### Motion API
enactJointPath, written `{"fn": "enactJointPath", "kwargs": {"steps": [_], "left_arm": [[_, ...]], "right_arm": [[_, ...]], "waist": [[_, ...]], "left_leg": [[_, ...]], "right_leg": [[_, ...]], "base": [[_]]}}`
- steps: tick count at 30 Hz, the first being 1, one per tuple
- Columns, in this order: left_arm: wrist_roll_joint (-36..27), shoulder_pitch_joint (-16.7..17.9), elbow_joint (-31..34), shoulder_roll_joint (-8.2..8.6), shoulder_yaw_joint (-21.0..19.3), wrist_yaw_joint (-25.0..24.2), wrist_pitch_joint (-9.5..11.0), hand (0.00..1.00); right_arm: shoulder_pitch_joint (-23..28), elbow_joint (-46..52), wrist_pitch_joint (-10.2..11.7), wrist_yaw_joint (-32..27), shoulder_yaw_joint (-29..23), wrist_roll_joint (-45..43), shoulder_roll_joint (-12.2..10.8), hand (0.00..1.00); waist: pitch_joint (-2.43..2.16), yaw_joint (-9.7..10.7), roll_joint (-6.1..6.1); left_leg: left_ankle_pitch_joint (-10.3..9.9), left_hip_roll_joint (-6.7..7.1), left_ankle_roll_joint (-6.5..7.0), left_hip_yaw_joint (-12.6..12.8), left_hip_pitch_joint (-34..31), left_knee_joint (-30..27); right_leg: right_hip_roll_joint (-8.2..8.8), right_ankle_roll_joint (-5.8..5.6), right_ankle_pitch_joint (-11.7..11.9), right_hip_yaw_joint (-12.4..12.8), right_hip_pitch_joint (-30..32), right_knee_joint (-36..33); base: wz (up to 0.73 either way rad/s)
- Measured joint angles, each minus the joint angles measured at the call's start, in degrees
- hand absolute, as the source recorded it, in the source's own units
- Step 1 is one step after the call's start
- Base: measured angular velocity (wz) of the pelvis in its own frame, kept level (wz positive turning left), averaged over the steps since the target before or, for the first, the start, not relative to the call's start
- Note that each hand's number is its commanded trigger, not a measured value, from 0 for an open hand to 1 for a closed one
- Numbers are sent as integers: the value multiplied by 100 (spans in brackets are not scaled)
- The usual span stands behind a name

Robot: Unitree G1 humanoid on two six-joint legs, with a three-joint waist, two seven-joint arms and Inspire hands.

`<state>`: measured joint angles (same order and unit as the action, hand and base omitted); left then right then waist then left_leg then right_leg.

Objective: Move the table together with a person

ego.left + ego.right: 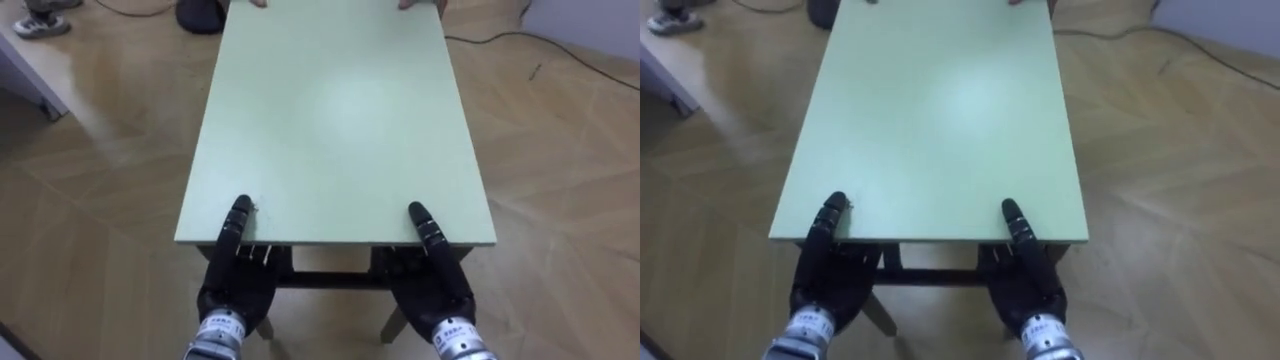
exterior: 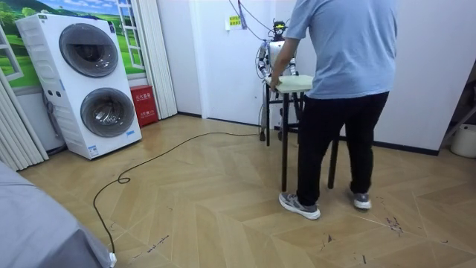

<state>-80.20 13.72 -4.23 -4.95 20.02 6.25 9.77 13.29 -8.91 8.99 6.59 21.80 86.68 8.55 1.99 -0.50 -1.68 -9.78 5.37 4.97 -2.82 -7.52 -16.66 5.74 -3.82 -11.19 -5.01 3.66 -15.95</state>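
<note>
My left hand (image 1: 235,285) grips the near edge of the table (image 1: 330,120). The thumb lies on the pale green top and the fingers curl up under it. Over on the other side, my right hand (image 1: 437,290) pinches the same edge the same way, thumb on top and fingers below. The table sits between me and the person (image 2: 342,97), whose hand (image 1: 415,4) just shows at the far edge.

I think the job now is to carry it together. To do that well, I should hold both hands at the same height so the top is flat. I should squeeze hard, because my thumbs sit close to the edge and could slip off. I should also go at the person's speed and not push or pull.

The eye views show my grip close up. The room view shows other things. At its left are two stacked washing machines (image 2: 89,82), then a red box (image 2: 143,104). At its right the person stands with their back to the camera, holding the table, with me behind it near the white wall. From there I cannot tell if the table legs are off the floor.
</note>
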Motion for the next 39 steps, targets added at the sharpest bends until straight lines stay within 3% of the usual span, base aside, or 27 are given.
{"fn": "enactJointPath", "kwargs": {"steps": [10,13,15,17,19,21,23,24,27,29,32,34,35,36,37,39], "left_arm": [[-2,37,50,-20,1,0,5,100],[0,34,80,-19,-6,-2,-3,100],[-1,26,79,-37,-10,-2,-54,100],[-3,19,80,-29,12,-2,-75,100],[6,-10,80,-45,23,-2,-98,100],[4,-45,83,-67,33,-2,-113,100],[2,-55,83,-65,36,-2,-142,100],[-8,-42,83,-62,19,-1,-141,100],[-1,-28,112,12,-22,-2,-128,100],[6,-11,159,34,-13,-2,-98,100],[10,-7,165,38,30,-2,-36,100],[10,-6,165,104,44,-2,-10,100],[6,-2,166,113,47,-1,44,100],[-2,0,163,127,46,-1,78,100],[2,48,155,130,50,3,88,100],[8,114,160,119,54,-10,139,100]], "right_arm": [[-17,-5,134,0,109,6,-34,100],[-7,-8,198,44,119,9,-66,100],[27,-16,198,53,99,18,1,100],[45,-16,194,65,80,43,44,100],[46,-16,198,112,53,71,89,100],[39,-16,190,144,-5,69,90,100],[38,-15,167,156,-27,67,78,100],[8,-10,145,155,-28,58,59,100],[-66,-4,125,127,-55,61,56,100],[-114,4,95,110,-55,61,67,100],[-128,11,105,107,-56,61,72,100],[-134,10,105,106,-63,48,96,100],[-161,10,102,102,-49,41,112,100],[-186,10,99,82,-37,22,114,100],[-139,3,105,76,-20,-7,132,100],[-146,4,104,76,56,-23,167,100]], "waist": [[4,-325,201],[5,-313,203],[5,-235,203],[4,-73,202],[4,28,201],[3,145,200],[3,162,203],[3,69,202],[-1,-186,159],[-7,-202,144],[-18,-330,115],[-20,-358,2],[-10,-397,-30],[-8,-458,-36],[-29,-476,-66],[-30,-509,-66]], "left_leg": [[25,-57,-39,-136,-19,93],[39,-51,-62,-289,-104,24],[69,7,-107,-549,-158,-48],[80,26,-115,-514,-256,-98],[124,-11,-105,-185,-427,-179],[218,-330,54,1267,-603,-133],[252,-407,114,1593,-633,-77],[253,-380,115,1527,-639,-78],[310,-353,86,1433,-721,-85],[349,-359,78,1444,-740,-81],[364,-369,75,1343,-720,-87],[375,-401,75,1154,-711,-92],[376,-395,74,1109,-713,-91],[374,-341,74,1128,-733,-106],[371,-317,64,1148,-719,-111],[366,-299,61,1242,-715,-87]], "right_leg": [[-45,2,1,-251,-313,333],[-52,7,4,-682,-401,324],[-67,20,-4,-1040,-526,304],[-80,126,-78,-1165,-571,252],[-92,147,-119,-1402,-584,199],[-150,211,-162,-1578,-593,199],[-181,237,-225,-1477,-561,201],[-240,256,-290,-1367,-571,210],[-268,273,-337,-1427,-583,239],[-254,274,-337,-1569,-617,233],[-283,274,-337,-1564,-631,86],[-269,202,-392,-1477,-427,-341],[-214,200,-514,-1170,-198,-327],[-22,293,-492,-987,114,-167],[84,320,-423,-1050,243,-367],[116,342,-452,-1119,236,-388]], "base": [[32],[67],[95],[107],[96],[107],[81],[50],[24],[51],[43],[24],[17],[22],[21],[21]]}}
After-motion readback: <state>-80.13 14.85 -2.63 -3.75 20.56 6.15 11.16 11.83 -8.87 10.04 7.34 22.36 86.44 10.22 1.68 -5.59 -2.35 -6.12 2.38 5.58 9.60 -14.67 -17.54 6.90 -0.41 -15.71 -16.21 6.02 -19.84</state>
